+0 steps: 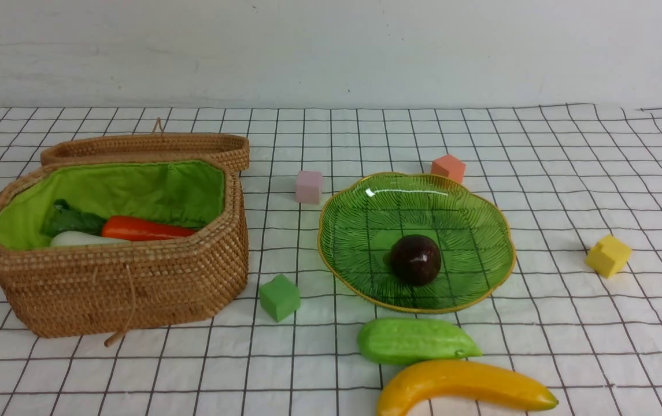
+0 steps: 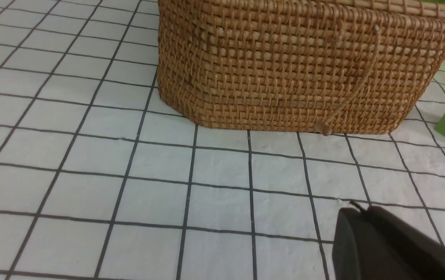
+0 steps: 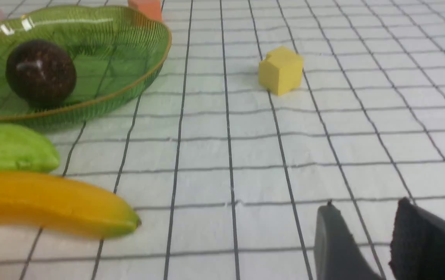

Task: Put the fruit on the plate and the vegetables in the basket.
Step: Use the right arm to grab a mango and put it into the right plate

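**Both grippers low over the cloth, neither holding anything**

Neither arm shows in the front view; only the wrist cameras catch the fingers. The left gripper (image 2: 356, 212) sits low over the checked cloth (image 1: 568, 346), its dark fingers pressed together with nothing between them, pointing toward the near wall of the wicker basket (image 1: 134, 283) but apart from it. The right gripper (image 3: 366, 208) is just as low, jaws partly open and empty. It is off to the side of the banana's tip and not touching it.

The basket stands open on the robot's left, its woven lid (image 1: 145, 147) lying just behind it. Inside, on the green lining, are the carrot (image 1: 145, 229) and, beside it, the white radish (image 1: 79, 238).

The green glass plate (image 1: 359, 225) holds one fruit, the dark purple-brown ball (image 1: 415, 260). Nearer the robot, both on the cloth, lie the cucumber (image 1: 417, 341), just outside the plate's rim, and the banana (image 1: 463, 390), just beside the cucumber.

Four foam cubes sit around the plate, pink (image 1: 309, 186), orange (image 1: 448, 168), yellow (image 1: 608, 255) and green (image 1: 279, 297).
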Robot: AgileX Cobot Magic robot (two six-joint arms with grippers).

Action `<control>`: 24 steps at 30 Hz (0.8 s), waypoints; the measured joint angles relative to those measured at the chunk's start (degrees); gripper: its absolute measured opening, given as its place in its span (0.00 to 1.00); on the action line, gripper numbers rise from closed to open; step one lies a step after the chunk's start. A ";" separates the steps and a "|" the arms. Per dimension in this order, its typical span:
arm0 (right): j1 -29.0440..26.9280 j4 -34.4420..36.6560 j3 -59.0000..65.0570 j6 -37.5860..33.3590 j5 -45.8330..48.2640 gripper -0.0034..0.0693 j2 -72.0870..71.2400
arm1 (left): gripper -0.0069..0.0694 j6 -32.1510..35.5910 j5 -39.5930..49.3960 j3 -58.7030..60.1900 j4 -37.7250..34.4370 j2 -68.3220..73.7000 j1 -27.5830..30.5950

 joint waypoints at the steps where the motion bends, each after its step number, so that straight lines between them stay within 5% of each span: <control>1: 0.00 0.34 0.01 0.00 -0.92 0.38 0.00 | 0.09 0.00 0.00 0.00 0.00 0.00 0.00; 13: 0.13 20.48 -0.19 9.93 -31.33 0.38 0.00 | 0.10 0.00 0.00 0.00 0.00 0.00 0.00; 17: 1.21 20.64 -6.33 10.31 -26.47 0.38 0.00 | 0.10 0.00 -0.01 0.00 0.00 0.00 0.00; 24: 1.61 16.75 -31.53 10.31 -4.24 0.38 14.92 | 0.11 0.00 -0.01 0.00 0.00 0.00 0.00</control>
